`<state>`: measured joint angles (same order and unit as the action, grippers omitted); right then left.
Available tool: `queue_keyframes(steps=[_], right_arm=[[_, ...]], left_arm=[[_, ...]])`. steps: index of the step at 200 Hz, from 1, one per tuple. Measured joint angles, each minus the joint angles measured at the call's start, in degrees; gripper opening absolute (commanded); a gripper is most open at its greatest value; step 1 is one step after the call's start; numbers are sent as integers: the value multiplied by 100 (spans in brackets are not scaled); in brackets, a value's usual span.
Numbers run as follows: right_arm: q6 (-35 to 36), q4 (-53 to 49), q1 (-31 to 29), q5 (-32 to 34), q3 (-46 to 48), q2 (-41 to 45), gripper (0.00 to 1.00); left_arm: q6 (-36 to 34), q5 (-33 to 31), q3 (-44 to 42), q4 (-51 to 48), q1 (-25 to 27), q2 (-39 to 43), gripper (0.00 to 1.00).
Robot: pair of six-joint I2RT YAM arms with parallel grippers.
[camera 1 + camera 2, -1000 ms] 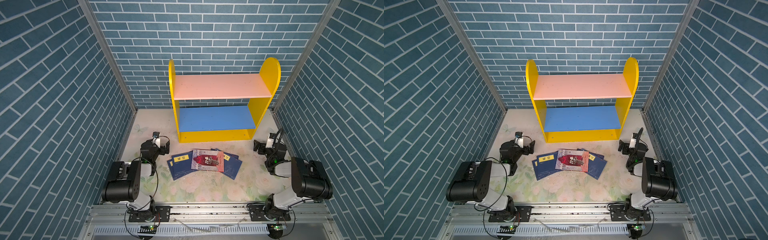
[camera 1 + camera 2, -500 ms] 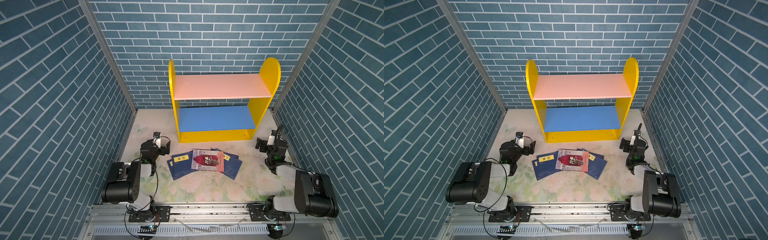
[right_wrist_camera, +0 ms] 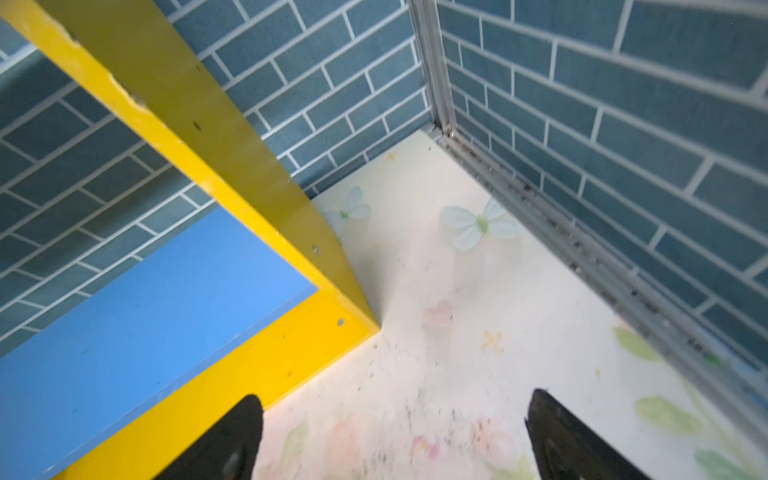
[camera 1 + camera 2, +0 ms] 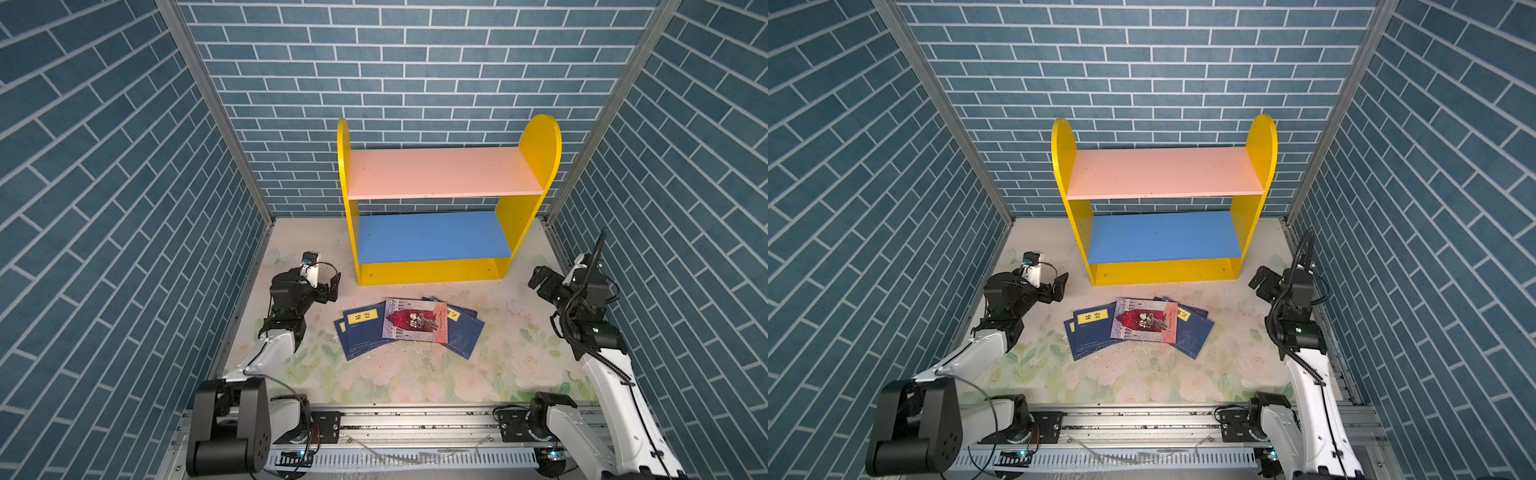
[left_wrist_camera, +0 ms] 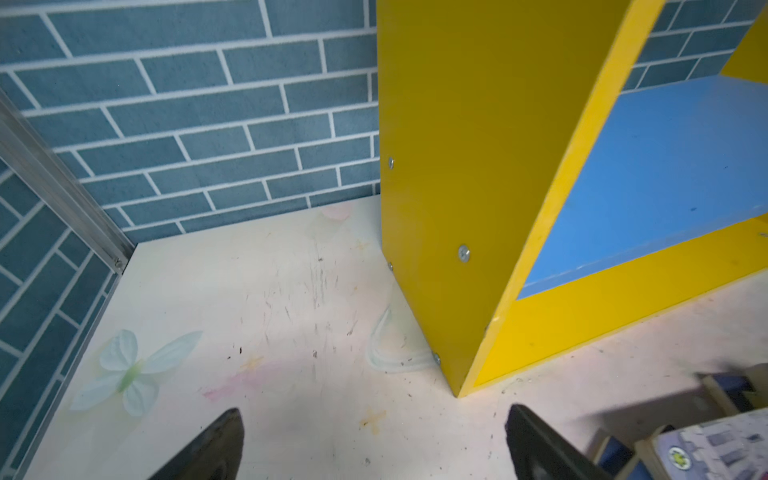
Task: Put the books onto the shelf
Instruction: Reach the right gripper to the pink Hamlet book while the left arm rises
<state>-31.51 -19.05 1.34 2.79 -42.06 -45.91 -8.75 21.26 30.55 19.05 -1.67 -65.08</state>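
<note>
Top views: both show brick-patterned walls (image 4: 415,62) enclosing a floral worktop (image 4: 415,374), with a metal rail (image 4: 415,419) along the near edge.
Shelf: the shelf (image 4: 432,272) is stood at the back of the worktop, against the rear wall. It has yellow round-topped side panels, a pink upper board, a blue lower board and a yellow base strip.
Books: the books (image 4: 409,328) are laid flat in a loose fan on the worktop. They lie in front of the base strip and apart from it, roughly midway between the two arms.
Top book: a grey-and-red book (image 4: 415,326) is laid face up over the others.
Lower books: navy blue books (image 4: 361,336) with yellow labels are spread beneath it to both sides. Their number cannot be told because of the overlap.
Left gripper: the left gripper (image 4: 332,289) is held well above the worktop, near the shelf's left front corner and just left of the fan.
Left fingers: these are spread wide and nothing is gripped. In the left wrist view only bare worktop is seen between them, with a corner of the fan at the frame edge.
Right gripper: the right gripper (image 4: 540,282) is held above the worktop beside the shelf's right front corner. It is close to the right wall and well apart from the books.
Right fingers: these are released wide and nothing is held. In the right wrist view only worktop is seen between them.
</note>
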Motion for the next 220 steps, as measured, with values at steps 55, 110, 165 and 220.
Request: queue_keyframes(steps=[55,110,165,220], right_arm=[[-1176,-1255,-890,-844,0,551,99],[-2181,-1307,-2664,-1351,138,448,97],[-3189,-315,-4817,-1104,544,-326,92],[-3967,1263,-5960,-520,804,-1845,88]], left_arm=[[-634,678,1213,-3418,7,1294,100],[-911,994,2732,-5759,66,1235,100],[-750,1563,3517,-7320,166,654,100],[52,1987,3515,-7300,1211,726,98]])
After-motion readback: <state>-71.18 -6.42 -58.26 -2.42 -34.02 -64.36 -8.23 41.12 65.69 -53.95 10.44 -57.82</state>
